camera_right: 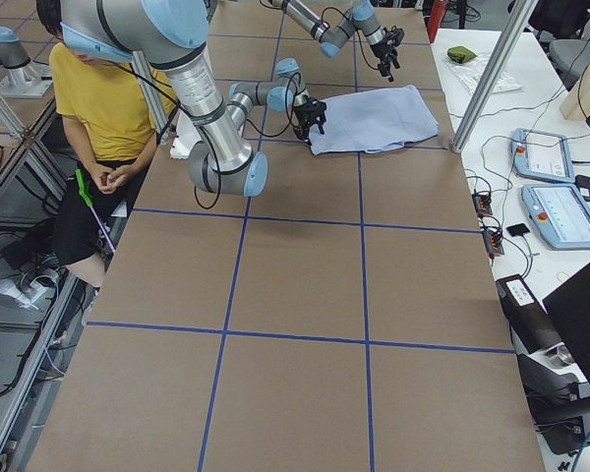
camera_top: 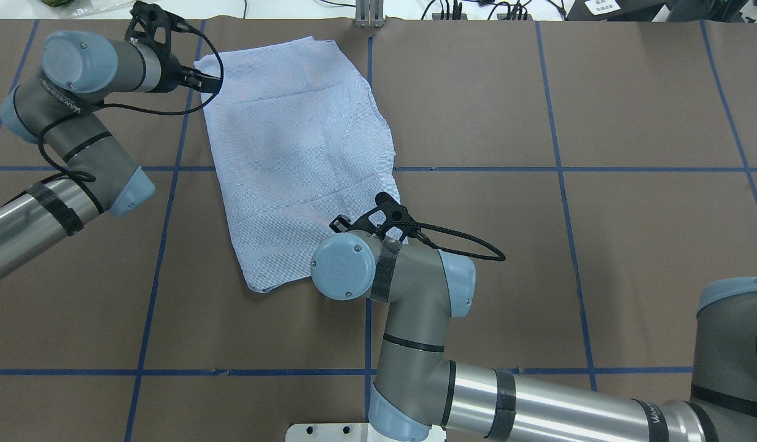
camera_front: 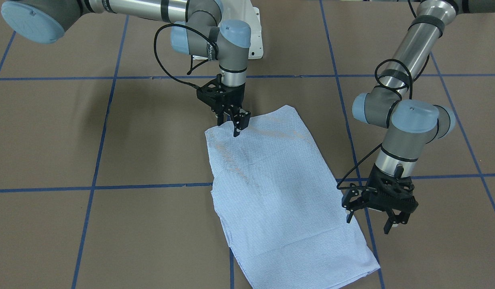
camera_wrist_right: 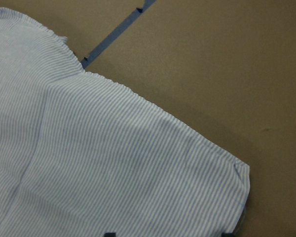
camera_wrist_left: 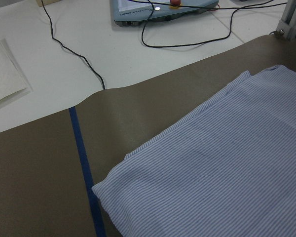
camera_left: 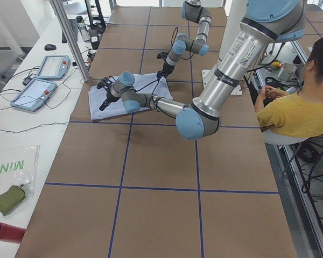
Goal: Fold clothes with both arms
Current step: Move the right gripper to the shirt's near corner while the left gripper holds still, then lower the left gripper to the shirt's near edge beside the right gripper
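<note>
Overhead exterior view shows the light blue, finely white-striped cloth shirt (camera_top: 292, 159) lying flat as a long folded panel on the brown table (camera_top: 599, 245) with its blue tape lines. It lies straight out from the white pedestal base (camera_top: 329, 433) and a little to the robot's left of it. The black two-finger right gripper (camera_front: 228, 128) stands over the shirt corner nearest the base, jaws spread and holding nothing. The black two-finger left gripper (camera_front: 367, 226) hovers just off the long edge, towards the end farthest from the base, jaws wide and empty too.

By my reading the next fold is not yet begun. To do it well, each gripper should drop low, pinch every layer at once, then lift and travel with the other so the panel neither skews nor opens.

No collar, buttons, pocket or sleeves show; presumably they are tucked inside. From overhead the right gripper's fingers poke out past its own wrist. I cannot tell whether a right fingertip touches the cloth. The end farthest from the base runs off the front-facing view's lower edge.
</note>
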{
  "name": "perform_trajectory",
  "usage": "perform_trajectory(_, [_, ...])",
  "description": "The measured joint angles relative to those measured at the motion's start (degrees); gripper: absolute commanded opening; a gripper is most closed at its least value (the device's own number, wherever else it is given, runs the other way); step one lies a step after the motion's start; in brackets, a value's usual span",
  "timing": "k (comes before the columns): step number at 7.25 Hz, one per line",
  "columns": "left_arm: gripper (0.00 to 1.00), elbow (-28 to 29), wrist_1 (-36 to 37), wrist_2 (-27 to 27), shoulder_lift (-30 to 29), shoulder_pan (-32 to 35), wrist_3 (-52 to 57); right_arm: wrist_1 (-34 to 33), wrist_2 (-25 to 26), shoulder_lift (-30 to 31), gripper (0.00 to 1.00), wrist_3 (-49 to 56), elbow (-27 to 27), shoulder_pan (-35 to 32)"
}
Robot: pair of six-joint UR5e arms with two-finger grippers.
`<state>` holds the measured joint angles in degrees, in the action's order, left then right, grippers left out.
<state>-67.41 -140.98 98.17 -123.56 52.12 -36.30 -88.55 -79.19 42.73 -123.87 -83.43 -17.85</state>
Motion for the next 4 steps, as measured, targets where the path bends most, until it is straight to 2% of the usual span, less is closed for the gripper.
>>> perform_trajectory(1, [1.0,0.0,0.0,0.0,0.0,0.0,0.0,-0.1,0.0,-0.2,0.77,0.0,0.4,0.0])
perform_trajectory(2, [1.0,0.0,0.0,0.0,0.0,0.0,0.0,-0.4,0.0,-0.4,0.7,0.0,0.8,0.0])
perform_trajectory(3, [1.0,0.0,0.0,0.0,0.0,0.0,0.0,-0.9,0.0,-0.7,0.6,-0.1,1.1,0.0])
perform_trajectory(4, [1.0,0.0,0.0,0.0,0.0,0.0,0.0,-1.1,0.1,-0.9,0.4,-0.1,1.2,0.0])
